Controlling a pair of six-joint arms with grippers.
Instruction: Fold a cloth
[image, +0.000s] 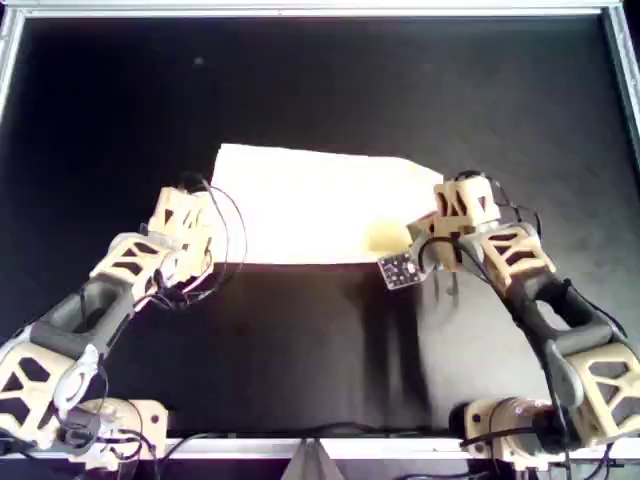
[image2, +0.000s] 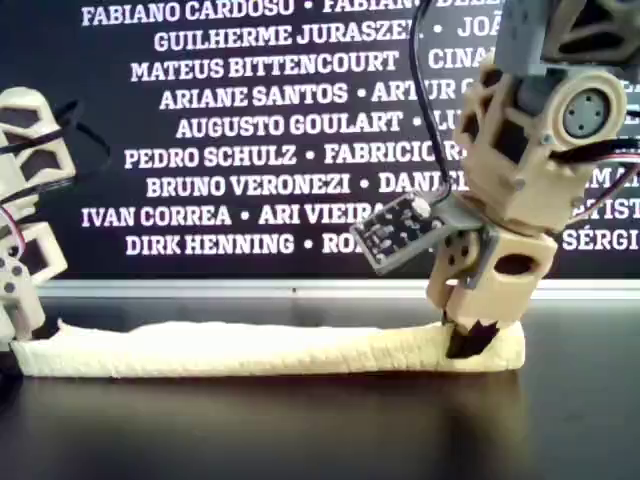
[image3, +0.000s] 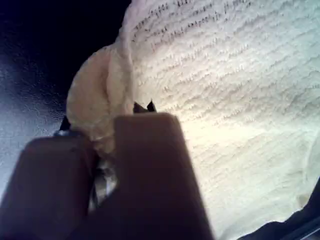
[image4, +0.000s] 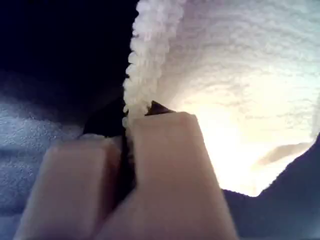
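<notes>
In the overhead view the left gripper (image: 196, 232) is reached in from seven o'clock, its fingers pinched on the cloth (image: 320, 205) edge; the right gripper (image: 440, 240) comes from five o'clock, likewise clamped on it. The cloth is spread at the middle of the black table (image: 300, 80). Names such as "PEDRO SCHULZ" are printed on the backdrop (image2: 230, 130).

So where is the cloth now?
The cloth lies on the table's middle in the overhead view, between the left gripper and right gripper pinching its edges.
</notes>
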